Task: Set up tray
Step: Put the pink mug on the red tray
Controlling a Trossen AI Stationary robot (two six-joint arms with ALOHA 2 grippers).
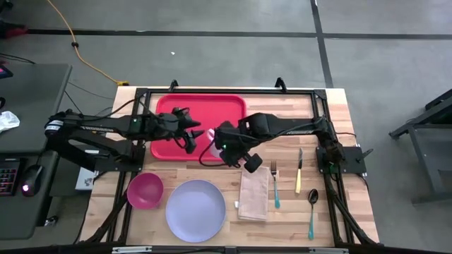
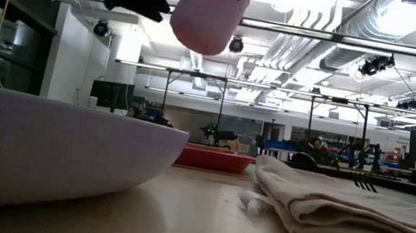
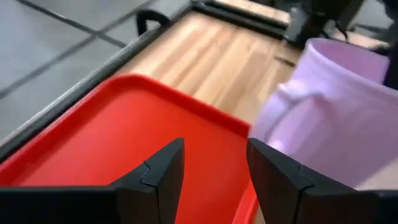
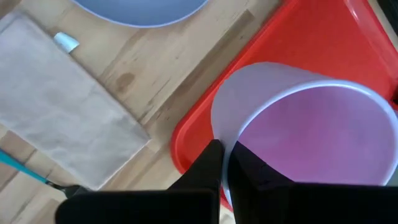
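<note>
Closest to the overhead camera, the right gripper grips a lavender cup by its rim, one finger inside and one outside the wall as the right wrist view shows. The cup hangs in the air over the near right corner of the red tray; in the low view it shows tilted, well above the desk.

That tray lies flat on the far middle of the wooden desk, its long side running left to right, and no object rests on it. The left gripper hovers above the tray's middle, just left of the cup, its fingers spread apart with nothing between them; the left wrist view looks past them at the bare red surface and the cup's side.

Nearer than the tray, a magenta bowl sits at the near left, with a round lavender plate just right of it. A folded beige napkin lies right of the plate, then a fork with a teal handle, a knife with a yellow handle and a spoon with a teal handle, each lying apart from the others toward the right edge.
</note>
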